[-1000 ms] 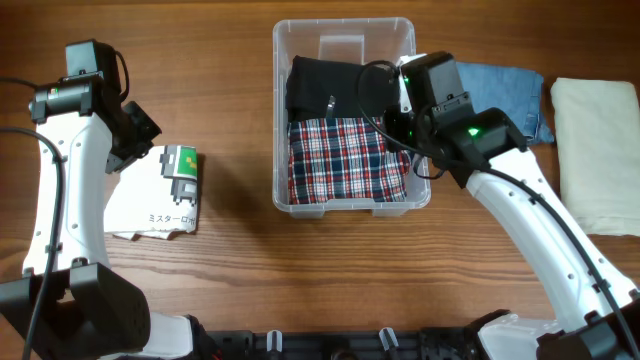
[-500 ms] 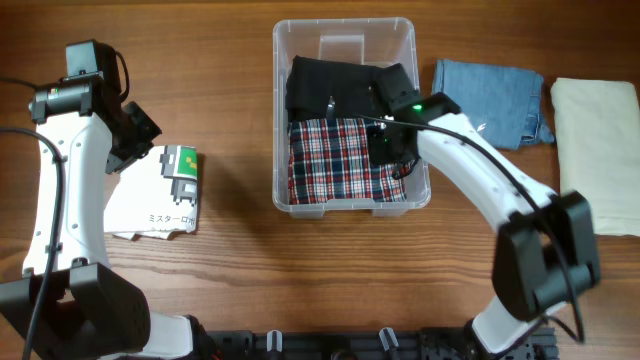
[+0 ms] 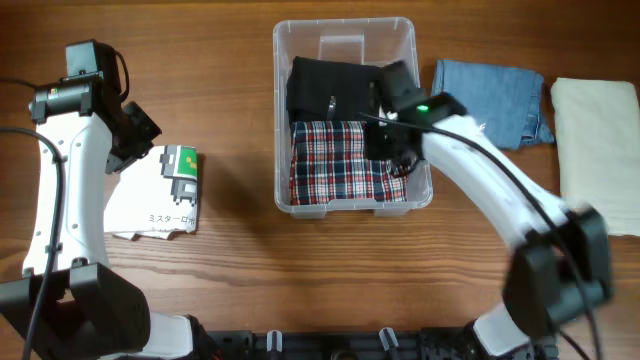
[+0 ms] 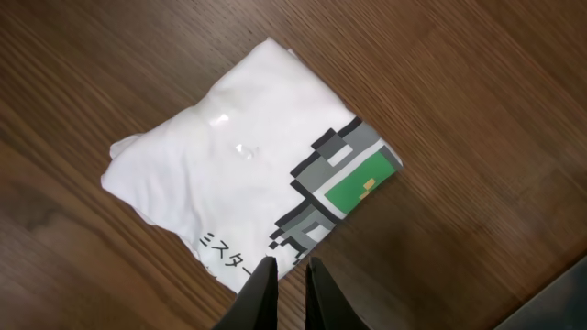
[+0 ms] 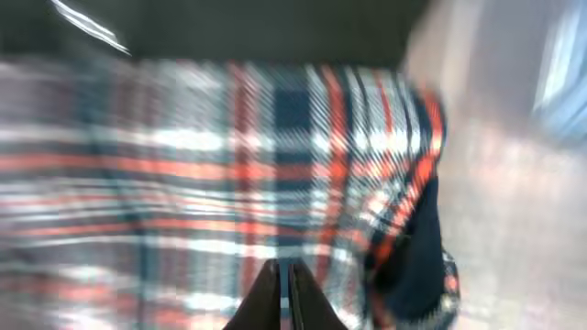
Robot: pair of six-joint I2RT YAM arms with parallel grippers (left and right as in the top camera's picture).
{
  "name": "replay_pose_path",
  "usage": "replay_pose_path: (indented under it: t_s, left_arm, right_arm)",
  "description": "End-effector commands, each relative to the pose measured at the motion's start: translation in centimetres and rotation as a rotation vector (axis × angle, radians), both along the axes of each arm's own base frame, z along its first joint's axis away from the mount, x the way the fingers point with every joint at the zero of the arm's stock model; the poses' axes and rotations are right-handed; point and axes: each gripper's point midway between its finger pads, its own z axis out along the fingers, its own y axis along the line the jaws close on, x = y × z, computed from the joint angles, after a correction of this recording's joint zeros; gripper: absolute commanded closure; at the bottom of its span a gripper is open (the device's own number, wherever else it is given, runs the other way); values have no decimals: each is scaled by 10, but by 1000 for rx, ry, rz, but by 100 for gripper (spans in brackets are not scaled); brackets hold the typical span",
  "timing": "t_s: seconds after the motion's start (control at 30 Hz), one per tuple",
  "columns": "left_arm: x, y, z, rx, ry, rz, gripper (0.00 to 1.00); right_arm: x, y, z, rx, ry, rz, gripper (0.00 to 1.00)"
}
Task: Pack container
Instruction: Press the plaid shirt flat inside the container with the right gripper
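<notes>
On the brown wooden surface (image 3: pixel 240 270), the left jaws hung almost closed and empty above a folded white T-shirt (image 3: pixel 155 195). The container (image 3: pixel 345 22) stood in the middle. Inside it, the right jaws were closed over plaid cloth (image 3: pixel 335 160), holding nothing visible. Folded jeans (image 3: pixel 490 95) and a cream cloth (image 3: pixel 595 150) lay to its right.
</notes>
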Motion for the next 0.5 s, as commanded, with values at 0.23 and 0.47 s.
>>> replay_pose_path:
  t_s: [0.23, 0.47]
  left_arm:
    - [4, 1, 1, 1, -16, -9, 88]
    - [4, 1, 1, 1, -18, -9, 88]
  right_arm:
    - [15, 55, 51, 293, -148, 113, 96]
    - [7, 117, -37, 249, -41, 245, 95]
